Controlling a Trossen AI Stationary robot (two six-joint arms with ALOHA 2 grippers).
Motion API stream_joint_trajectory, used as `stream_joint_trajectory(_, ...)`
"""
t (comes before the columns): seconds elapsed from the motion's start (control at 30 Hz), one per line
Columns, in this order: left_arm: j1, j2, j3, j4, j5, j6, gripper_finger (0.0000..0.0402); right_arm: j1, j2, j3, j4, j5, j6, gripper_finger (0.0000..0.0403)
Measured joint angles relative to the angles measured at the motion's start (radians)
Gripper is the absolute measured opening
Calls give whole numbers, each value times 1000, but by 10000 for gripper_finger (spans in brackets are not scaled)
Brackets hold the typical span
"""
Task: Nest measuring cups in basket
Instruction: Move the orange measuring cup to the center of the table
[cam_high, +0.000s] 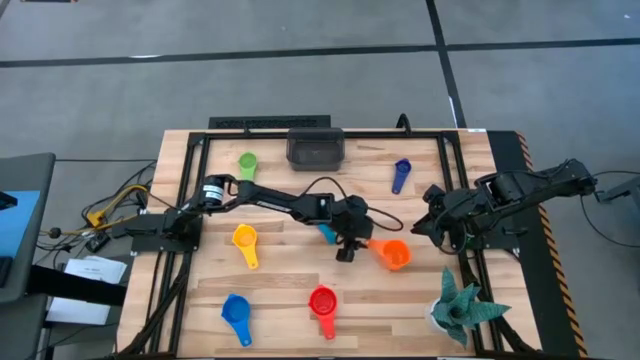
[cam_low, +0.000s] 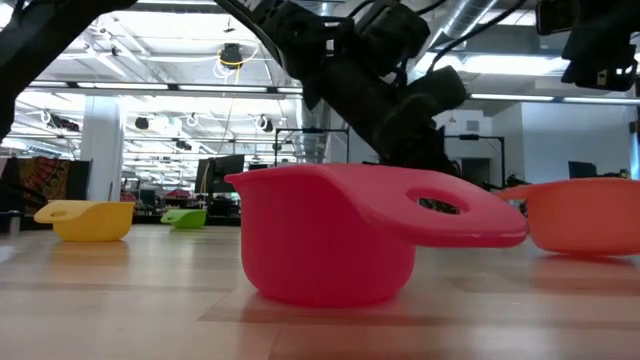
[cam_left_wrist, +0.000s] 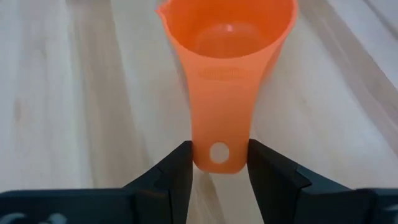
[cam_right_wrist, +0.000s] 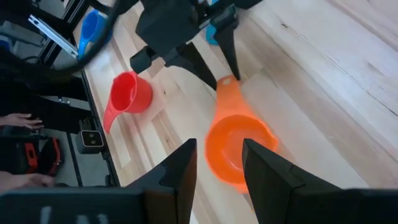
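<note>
no cup is seen inside the basket (cam_high: 315, 148) at the far edge of the surface (cam_high: 290, 300), so nesting is judged barely begun. the green (cam_high: 247, 163), yellow (cam_high: 245, 240), royal blue (cam_high: 236, 312), red (cam_high: 322, 301) and dark blue (cam_high: 401, 173) cups lie scattered. the orange cup (cam_high: 393, 253) sits right of centre, its handle end pinched between the half-closed fingers of the left claw (cam_left_wrist: 219, 163), reached low across the middle. the right claw (cam_right_wrist: 219, 163) hovers above the orange cup, jaws parted, holding nothing.
</note>
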Motion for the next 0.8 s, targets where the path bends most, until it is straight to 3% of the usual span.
stream_joint_trajectory(0.27,-42,-26,0,-191,-43,-32,132,0,0,0,12,3,-32,153)
stream_joint_trajectory(0.8,-109,-101,0,-409,-152,-137,132,0,0,0,23,5,-90,154)
